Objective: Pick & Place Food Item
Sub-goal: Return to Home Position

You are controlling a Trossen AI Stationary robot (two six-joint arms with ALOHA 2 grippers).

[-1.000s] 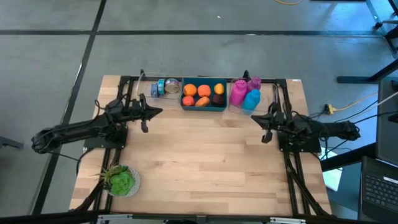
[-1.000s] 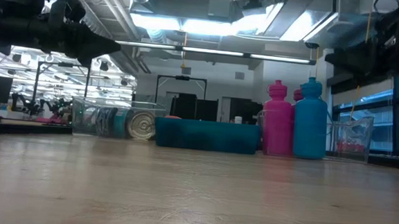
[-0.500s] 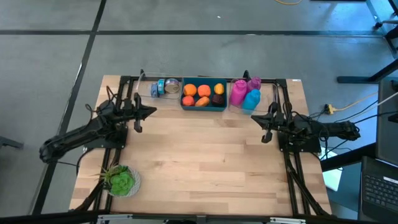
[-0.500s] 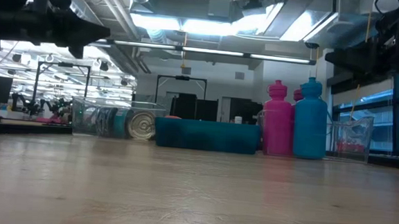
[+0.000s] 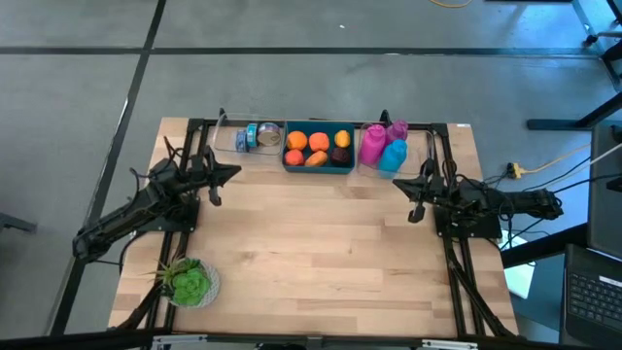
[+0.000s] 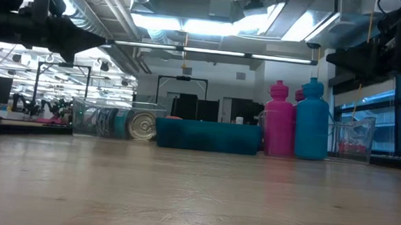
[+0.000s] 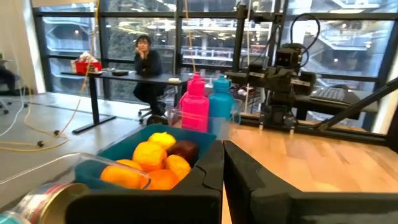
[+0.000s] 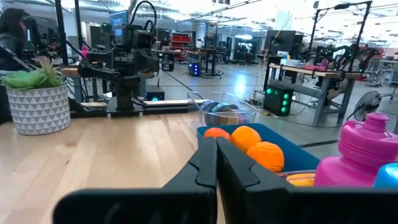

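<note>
- The left gripper is hovering over the left side of the table, clear of the wood and pointing toward the middle. In its own wrist view its two fingers are pressing together with only a thin seam between them, gripping nothing.
- The right gripper is hanging over the right side of the table, facing the left one. It too is clenched and empty, its fingers meeting edge to edge.
- The fruit is sitting inside the blue bin, which is standing at the middle of the far edge. Several orange pieces, a yellow one and a dark one are crowding together in it.
- The blue can is lying on its side in the left clear bin, just beside the blue bin. A silver can is lying next to it in the same bin.
- Two pink bottles and a blue bottle are standing upright in the right clear bin, on the other side of the blue bin.
- A potted plant is standing at the near left corner, well apart from both arms.
- A person is sitting at a desk in the room beyond the table.
</note>
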